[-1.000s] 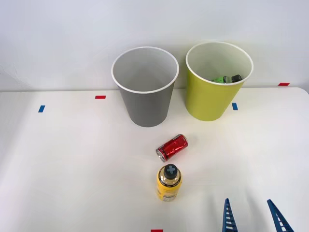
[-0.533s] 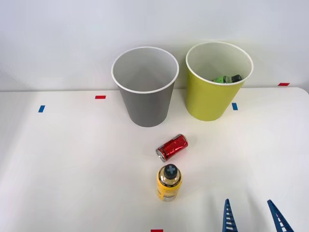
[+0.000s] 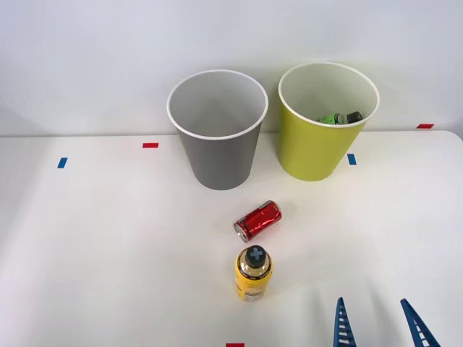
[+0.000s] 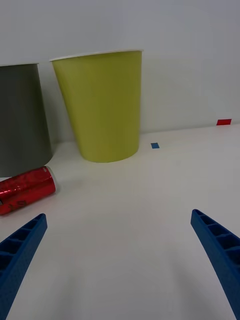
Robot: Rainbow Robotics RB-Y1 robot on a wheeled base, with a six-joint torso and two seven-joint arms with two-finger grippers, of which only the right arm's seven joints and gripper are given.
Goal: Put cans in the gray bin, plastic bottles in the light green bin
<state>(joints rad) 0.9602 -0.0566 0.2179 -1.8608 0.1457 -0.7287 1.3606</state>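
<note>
A red can (image 3: 257, 220) lies on its side in the middle of the white table, also seen as the red can (image 4: 22, 190) in the right wrist view. Just in front of it stands a yellow bottle (image 3: 253, 273) with a black cap. At the back, the gray bin (image 3: 218, 130) stands left of the light green bin (image 3: 327, 121), and a green bottle (image 3: 340, 118) lies inside the green one. My right gripper (image 3: 376, 324) is open at the front right, apart from the can and the bottle. The wrist view faces the light green bin (image 4: 102, 105) and the gray bin (image 4: 20, 117).
Red tape marks (image 3: 150, 145) and blue tape marks (image 3: 351, 159) dot the table. A white wall rises behind the bins. Bare tabletop (image 3: 108, 246) spreads to the left and around my gripper.
</note>
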